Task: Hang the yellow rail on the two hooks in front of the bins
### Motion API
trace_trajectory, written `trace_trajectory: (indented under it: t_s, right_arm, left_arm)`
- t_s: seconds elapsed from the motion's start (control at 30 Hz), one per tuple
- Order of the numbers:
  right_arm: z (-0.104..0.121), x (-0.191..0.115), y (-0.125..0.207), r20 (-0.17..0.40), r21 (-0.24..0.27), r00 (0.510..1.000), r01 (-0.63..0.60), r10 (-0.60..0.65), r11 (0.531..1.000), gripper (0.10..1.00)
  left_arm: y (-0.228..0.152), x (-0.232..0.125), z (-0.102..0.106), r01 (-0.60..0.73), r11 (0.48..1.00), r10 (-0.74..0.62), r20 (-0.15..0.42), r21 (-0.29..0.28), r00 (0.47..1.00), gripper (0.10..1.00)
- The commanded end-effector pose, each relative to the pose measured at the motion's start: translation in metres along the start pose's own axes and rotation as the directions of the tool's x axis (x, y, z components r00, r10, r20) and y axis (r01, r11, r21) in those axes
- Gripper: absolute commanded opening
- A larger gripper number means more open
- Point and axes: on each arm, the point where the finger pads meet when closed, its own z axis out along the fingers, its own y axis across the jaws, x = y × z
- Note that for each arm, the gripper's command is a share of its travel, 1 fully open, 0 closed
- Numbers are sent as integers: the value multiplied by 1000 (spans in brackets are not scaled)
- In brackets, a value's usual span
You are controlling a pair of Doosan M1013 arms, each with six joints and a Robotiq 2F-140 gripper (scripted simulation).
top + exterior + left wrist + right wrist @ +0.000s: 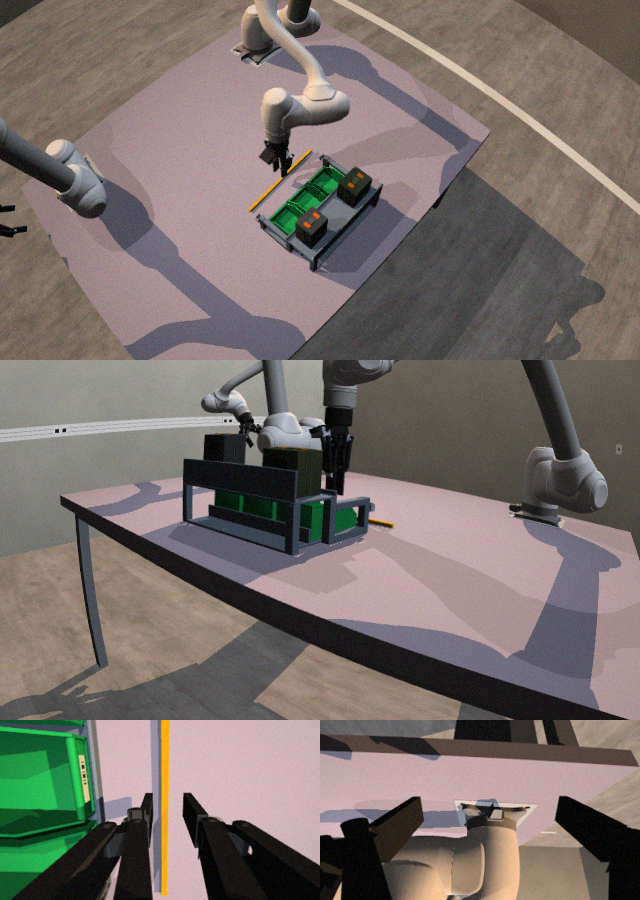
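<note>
The yellow rail (267, 192) (382, 523) (165, 768) lies on the table, alongside the rack's front and apart from it. My left gripper (283, 174) (335, 492) (167, 804) is partly open and empty above the rail; in the left wrist view the rail runs between its fingertips. Three green bins (283, 219) (36, 772) stand in a row on the rack's lower shelf. One hook is at one front corner of the rack, the other hook at the opposite one. My right gripper (20, 218) (490, 808) is wide open and empty, far from the rail, beyond the table's edge.
The grey rack (336, 216) (240, 480) carries two dark boxes with orange marks, one box (355, 190) (292, 467) and another box (311, 229) (224, 449), on its upper level behind the bins. The right arm's base (493, 834) shows between the right gripper's fingers.
</note>
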Motion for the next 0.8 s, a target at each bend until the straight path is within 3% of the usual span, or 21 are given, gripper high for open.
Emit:
trace_trajectory:
  t_s: [0.0, 0.77]
  right_arm:
    - [0, 0, 0, -1, 0, 1000, 0, 0, 1000, 1000]
    - [0, 0, 0, -1, 0, 1000, 0, 0, 1000, 1000]
  left_arm:
    - [-1, 0, 0, 0, 1000, 0, -1, 2, 1000, 303]
    - [-2, 1, 27, 0, 1000, 0, -1, 2, 1000, 303]
